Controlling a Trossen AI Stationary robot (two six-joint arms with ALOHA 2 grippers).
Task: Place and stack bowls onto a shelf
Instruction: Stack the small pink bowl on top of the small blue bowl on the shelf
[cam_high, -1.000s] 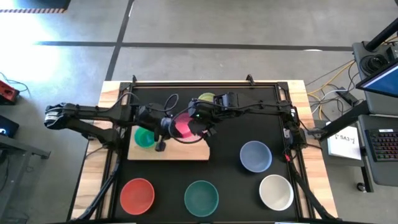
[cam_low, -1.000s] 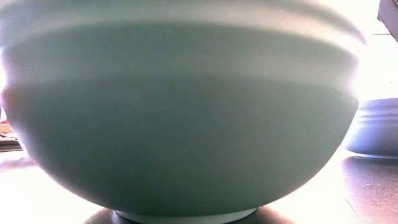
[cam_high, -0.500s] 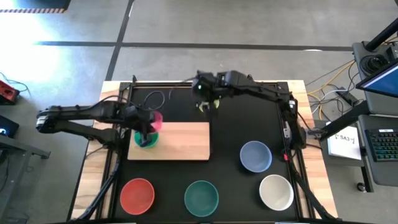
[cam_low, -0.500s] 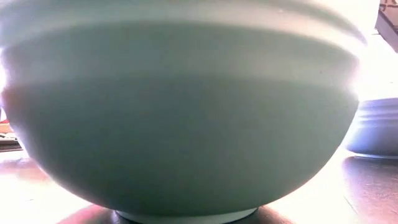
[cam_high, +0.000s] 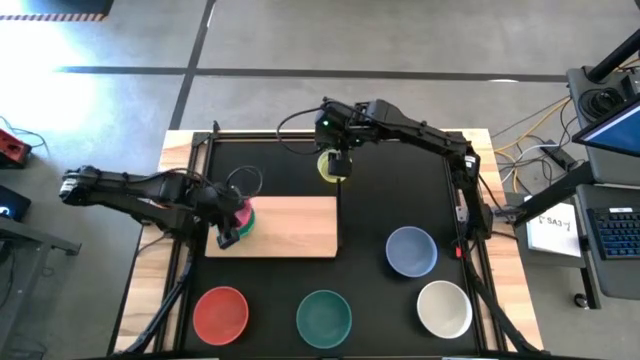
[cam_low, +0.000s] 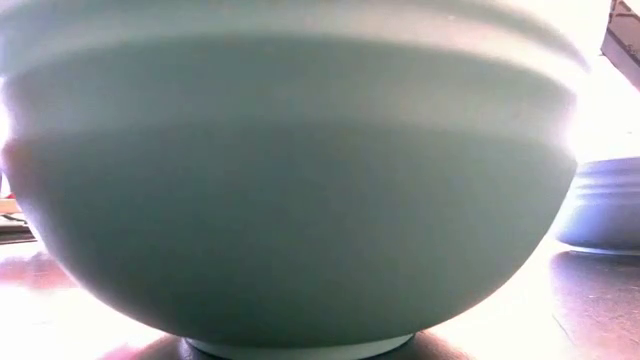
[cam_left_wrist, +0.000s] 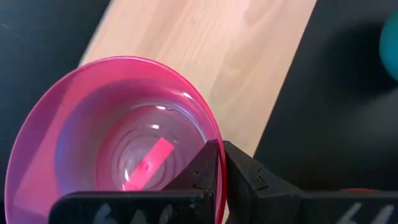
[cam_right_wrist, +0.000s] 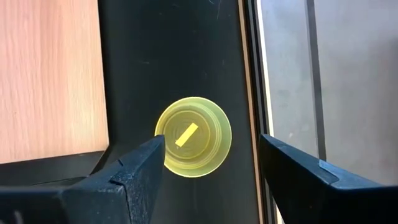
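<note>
My left gripper (cam_high: 233, 224) is shut on the magenta bowl (cam_high: 244, 211) at the left end of the light-wood shelf (cam_high: 295, 228). A green bowl (cam_high: 247, 224) shows as a sliver under the magenta one. My right gripper (cam_high: 334, 158) hovers open above the yellow bowl (cam_right_wrist: 193, 136), which stands on its base on the black tabletop beyond the shelf's far right corner. Its fingers stand on either side of the yellow bowl without touching it. The cyan bowl is not in view. My left gripper pinches the magenta bowl's rim (cam_left_wrist: 210, 138), one finger (cam_left_wrist: 200, 171) inside the bowl and one (cam_left_wrist: 249, 177) outside. It comes from above at the bowl's near side. The bowl sits upright over the green bowl; whether it rests in it, I cannot tell.
Along the table's near side stand the red bowl (cam_high: 221, 312), the teal bowl (cam_high: 323, 315), the white bowl (cam_high: 444, 308) and, a little farther back, the pale blue bowl (cam_high: 411, 250). The teal bowl (cam_low: 290, 180) fills the low view. The shelf's middle and right are bare wood.
My left gripper has carried the magenta bowl from the shelf's middle toward the table's left and down over the green bowl. My right gripper has drawn away from the magenta bowl toward the far edge and now stands over the yellow bowl.
</note>
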